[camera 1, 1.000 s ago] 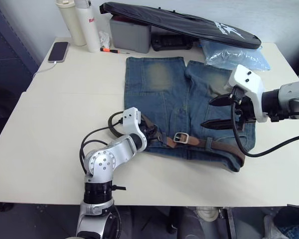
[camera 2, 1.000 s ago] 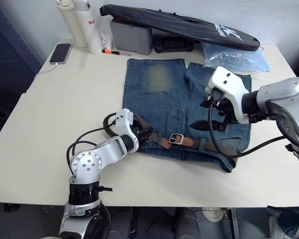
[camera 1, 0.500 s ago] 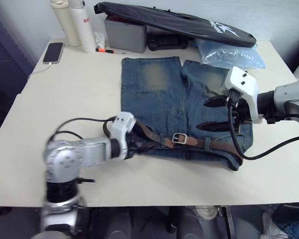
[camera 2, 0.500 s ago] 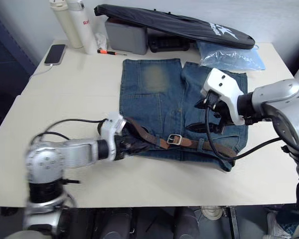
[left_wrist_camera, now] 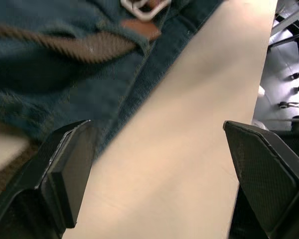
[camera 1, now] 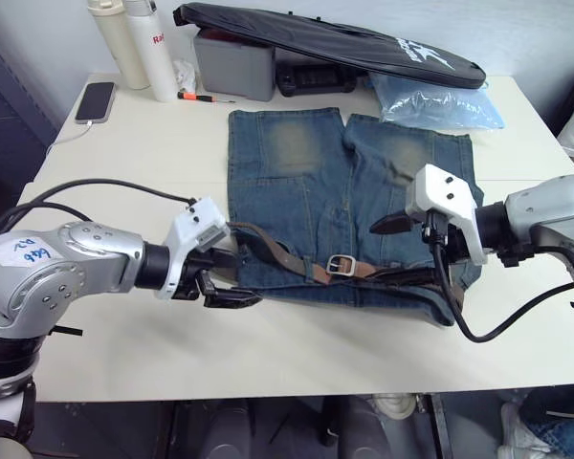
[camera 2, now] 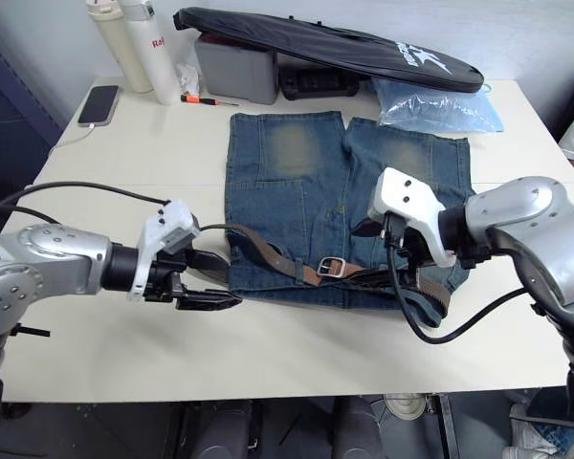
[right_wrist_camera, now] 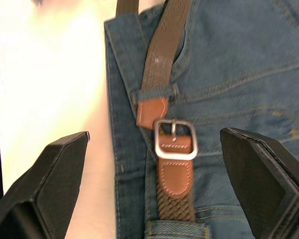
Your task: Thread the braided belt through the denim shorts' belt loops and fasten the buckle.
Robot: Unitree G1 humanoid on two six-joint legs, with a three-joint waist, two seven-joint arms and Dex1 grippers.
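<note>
Where washed denim shorts (camera 1: pixel 335 191) lie: braided belt (right_wrist_camera: pixel 162 55), rectangular buckle (right_wrist_camera: pixel 175 140).

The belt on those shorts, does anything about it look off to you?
Yes. The belt lies unbuckled along the waistband of the shorts, and a loop of it curls loose past the shorts' left edge instead of lying flat. The buckle itself is unfastened and sits straight.

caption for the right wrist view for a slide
Open right gripper above the unfastened buckle of the braided belt on the denim shorts.

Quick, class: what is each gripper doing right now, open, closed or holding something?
Left gripper: open, holding nothing.
Right gripper: open, holding nothing.
</note>
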